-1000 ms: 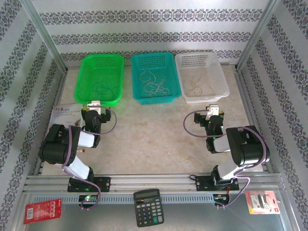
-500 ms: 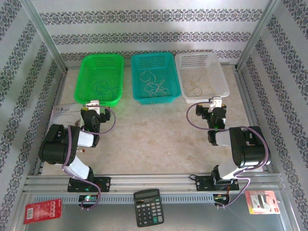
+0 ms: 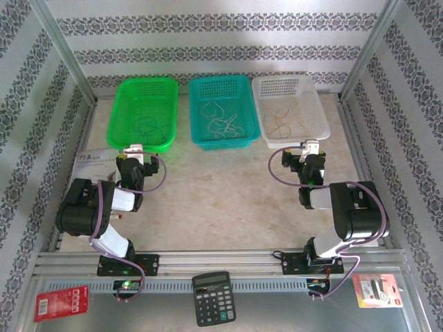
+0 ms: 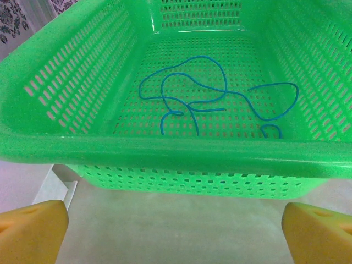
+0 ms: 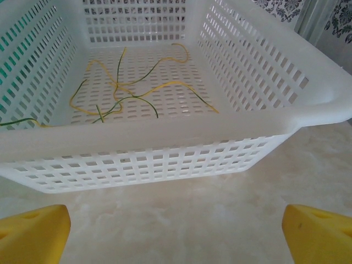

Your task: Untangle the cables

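Cables (image 3: pixel 221 122) unmoved, seemingly tangled in teal basket (image 3: pixel 194 111); right gripper (image 5: pixel 176 231), wide, neared white basket (image 5: pixel 165 135) holding yellow-green strands (image 5: pixel 165 84); left gripper (image 4: pixel 176 231) wide before green basket (image 4: pixel 165 155)

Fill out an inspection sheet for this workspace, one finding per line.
Surface: pale marbled table, baskets along its far edge.
Job's things: blue strands in the green basket, pale strands in the teal basket, yellow and green strands in the white basket.
Clutter: calculator, red card, packaged item, booklet.
Tools: left tool open, facing the green basket; right tool open, facing the white basket; neither holds anything.
Cables: purple cords loop along both arms.
Surroundings: patterned walls, metal frame.
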